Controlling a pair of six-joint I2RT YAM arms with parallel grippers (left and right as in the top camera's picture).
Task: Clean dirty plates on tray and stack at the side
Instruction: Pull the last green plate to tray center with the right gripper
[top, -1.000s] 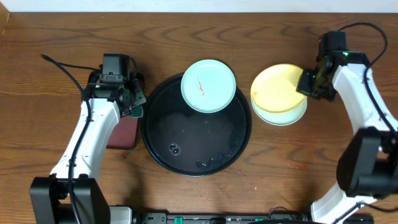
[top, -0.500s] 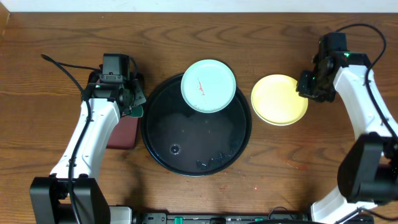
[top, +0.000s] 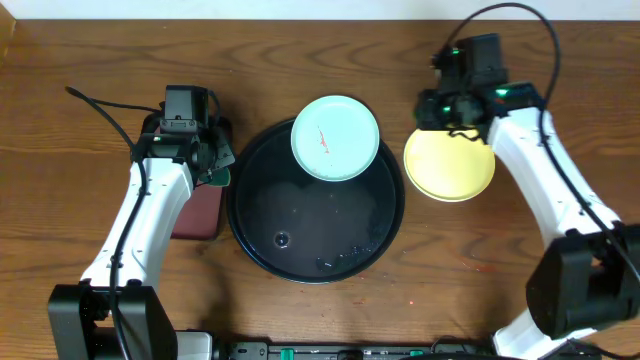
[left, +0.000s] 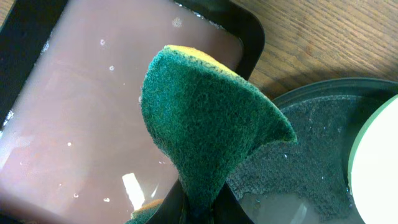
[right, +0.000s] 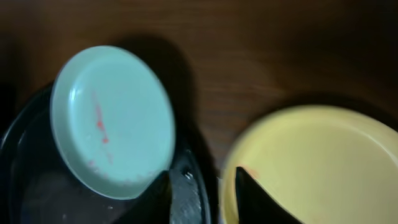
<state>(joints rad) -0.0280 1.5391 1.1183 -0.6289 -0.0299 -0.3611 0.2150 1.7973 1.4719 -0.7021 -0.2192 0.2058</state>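
Smeared mint plate (top: 335, 138) lies upper-ctr on tray (top: 300, 272) rim, just left of R gripper (right: 205, 177), jaws apart & empty by yellow plate (top: 450, 168); L gripper (left: 202, 205), frame-left, clamps sponge (left: 205, 118).

The lower half of the round black tray (top: 300, 245) lies open to reach. A mint plate (top: 335, 138) covers its upper edge, a yellow plate (top: 450, 168) sits just right, and the left arm (top: 150, 200) with a sponge (left: 205, 124) crowds its left rim.

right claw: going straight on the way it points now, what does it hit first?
Probably bare tabletop, in the gap between the black tray and the yellow plate. Depth is unclear, so either edge might get clipped.
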